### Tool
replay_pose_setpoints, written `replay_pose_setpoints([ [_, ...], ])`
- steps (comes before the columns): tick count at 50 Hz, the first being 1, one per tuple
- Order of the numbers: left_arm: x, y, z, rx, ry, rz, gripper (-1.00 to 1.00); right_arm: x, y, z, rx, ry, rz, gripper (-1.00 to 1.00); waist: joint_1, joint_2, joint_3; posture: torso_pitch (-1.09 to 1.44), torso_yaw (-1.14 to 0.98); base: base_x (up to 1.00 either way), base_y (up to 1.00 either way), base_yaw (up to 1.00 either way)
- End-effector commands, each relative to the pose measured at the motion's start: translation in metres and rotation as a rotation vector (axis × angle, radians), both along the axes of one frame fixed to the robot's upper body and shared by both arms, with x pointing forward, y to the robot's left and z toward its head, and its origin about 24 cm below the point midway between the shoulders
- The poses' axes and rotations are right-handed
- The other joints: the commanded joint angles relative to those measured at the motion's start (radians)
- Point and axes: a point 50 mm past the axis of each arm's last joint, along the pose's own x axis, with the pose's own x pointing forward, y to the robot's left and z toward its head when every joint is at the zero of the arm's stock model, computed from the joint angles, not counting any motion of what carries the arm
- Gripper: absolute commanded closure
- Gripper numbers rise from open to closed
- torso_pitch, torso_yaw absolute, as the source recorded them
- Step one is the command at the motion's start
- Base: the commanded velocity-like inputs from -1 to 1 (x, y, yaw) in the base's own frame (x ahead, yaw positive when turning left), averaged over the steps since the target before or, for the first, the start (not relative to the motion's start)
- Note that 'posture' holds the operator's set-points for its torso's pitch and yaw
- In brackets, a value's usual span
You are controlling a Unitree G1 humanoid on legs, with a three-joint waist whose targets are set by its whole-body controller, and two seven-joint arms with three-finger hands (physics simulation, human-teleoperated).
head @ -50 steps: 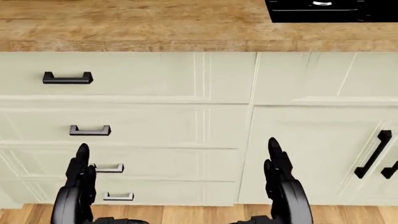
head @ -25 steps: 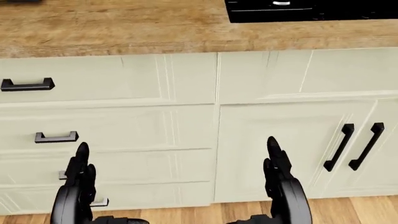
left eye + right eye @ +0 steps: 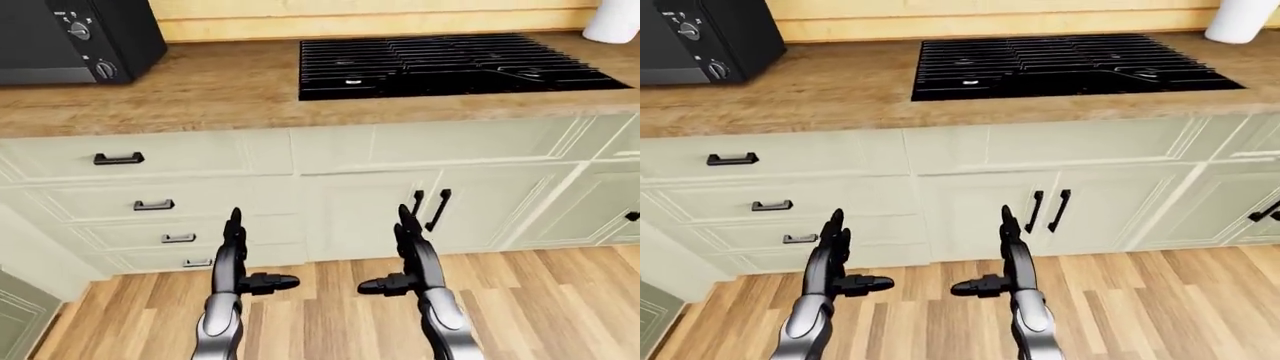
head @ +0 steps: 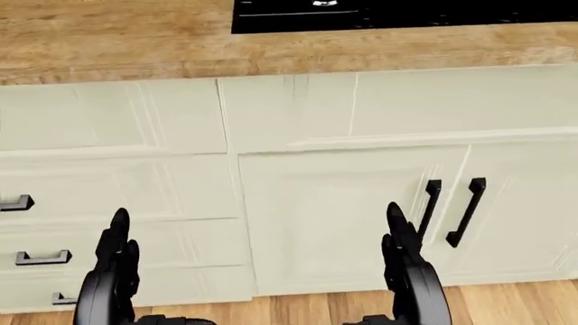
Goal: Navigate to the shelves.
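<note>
No shelves show in any view. I face a run of cream kitchen cabinets under a wooden counter (image 3: 200, 90). Both black three-finger hands hang low before me, fingers pointing up, thumbs turned inward. My left hand (image 3: 250, 259) and my right hand (image 3: 395, 255) are open and hold nothing. In the head view the left hand (image 4: 116, 254) stands before the drawers and the right hand (image 4: 402, 247) before a cabinet door.
A black cooktop (image 3: 450, 64) is set into the counter at the right, a black oven-like appliance (image 3: 70, 37) stands at the left, and a white cylinder (image 3: 612, 19) sits at the far right. Drawers (image 3: 150, 204) and a double door (image 3: 430, 208) fill the cabinet face. Wooden floor (image 3: 540, 300) lies below.
The whole head view has shifted: drawers and the cabinet seam slid left and the double-door handles came toward the middle, so the camera has moved right. The hands keep their pose.
</note>
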Motion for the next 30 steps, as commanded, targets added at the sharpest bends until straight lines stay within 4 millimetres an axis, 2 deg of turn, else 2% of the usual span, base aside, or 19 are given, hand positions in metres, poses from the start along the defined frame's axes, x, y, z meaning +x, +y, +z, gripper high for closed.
replay_pose_setpoints([
  [1,0.0082,-0.0069,0.0209,-0.001,-0.108,-0.030,-1.00,0.0073,-0.0050,0.0225,-0.010,-0.117,-0.017,-1.00,-0.006,0.002,-0.016,0.00,0.00,0.00,-0.58,0.00],
  [4,0.0082,-0.0069,0.0209,-0.001,-0.108,-0.030,-1.00,0.0075,-0.0050,0.0225,-0.012,-0.116,-0.016,-1.00,-0.001,-0.050,-0.001,0.00,0.00,0.00,-0.52,0.00],
  [5,0.0082,-0.0069,0.0208,-0.001,-0.108,-0.030,-1.00,0.0074,-0.0049,0.0225,-0.011,-0.116,-0.016,-1.00,-0.004,-0.077,-0.001,0.00,0.00,0.00,-0.48,0.00],
  [7,0.0082,-0.0069,0.0209,-0.001,-0.108,-0.030,-1.00,0.0070,-0.0046,0.0226,-0.012,-0.117,-0.015,-1.00,-0.027,-0.186,-0.033,0.00,0.00,0.00,-0.47,0.00],
  [8,0.0082,-0.0069,0.0209,-0.001,-0.108,-0.030,-1.00,0.0067,-0.0044,0.0227,-0.012,-0.117,-0.014,-1.00,-0.021,-0.109,-0.011,0.00,0.00,0.00,-0.36,0.00],
  [9,0.0082,-0.0069,0.0208,-0.001,-0.108,-0.030,-1.00,0.0066,-0.0043,0.0229,-0.012,-0.117,-0.013,-1.00,-0.028,-0.129,-0.016,0.00,0.00,0.00,-0.34,0.00],
  [11,0.0082,-0.0069,0.0209,-0.001,-0.108,-0.030,-1.00,0.0072,-0.0045,0.0223,-0.012,-0.117,-0.013,-1.00,-0.032,-0.123,-0.022,0.00,0.00,0.00,-0.27,0.00],
  [16,0.0082,-0.0068,0.0208,-0.001,-0.108,-0.030,-1.00,0.0074,-0.0041,0.0225,-0.011,-0.117,-0.012,-1.00,-0.028,-0.085,-0.006,0.00,0.00,0.00,-0.27,0.00],
  [19,0.0082,-0.0069,0.0208,-0.001,-0.108,-0.030,-1.00,0.0075,-0.0039,0.0226,-0.012,-0.118,-0.011,-1.00,-0.022,-0.068,-0.005,0.00,0.00,0.00,-0.26,0.00],
  [27,0.0082,-0.0069,0.0208,-0.001,-0.108,-0.030,-1.00,0.0074,-0.0037,0.0230,-0.013,-0.117,-0.011,-1.00,-0.015,-0.052,-0.014,0.00,0.00,0.00,-0.17,0.00],
  [30,0.0082,-0.0068,0.0208,0.000,-0.108,-0.030,-1.00,0.0070,-0.0038,0.0231,-0.012,-0.117,-0.011,-1.00,-0.014,-0.019,-0.011,0.00,0.00,0.00,-0.13,0.00],
])
